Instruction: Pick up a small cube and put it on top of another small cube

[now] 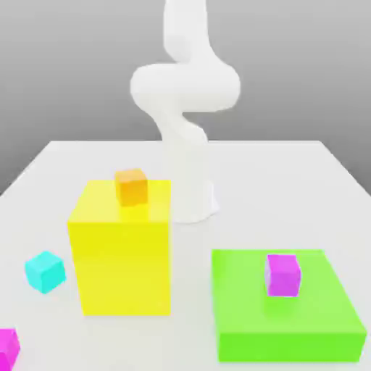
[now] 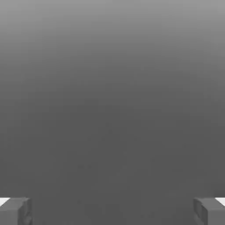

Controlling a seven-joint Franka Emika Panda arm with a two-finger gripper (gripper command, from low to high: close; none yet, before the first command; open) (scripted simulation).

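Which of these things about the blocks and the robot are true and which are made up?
1. An orange cube sits on top of the yellow block. True.
2. The pink cube on the green block is stacked on another small cube. False: it rests right on the green block, alone.
3. The blue cube sits on the table, beside the yellow block. True.
4. The gripper is squeezing a cube. False: its fingers stand wide apart with nothing between them.
5. A second pink cube sits on the yellow block. False: it is on the table, at the picture's edge.
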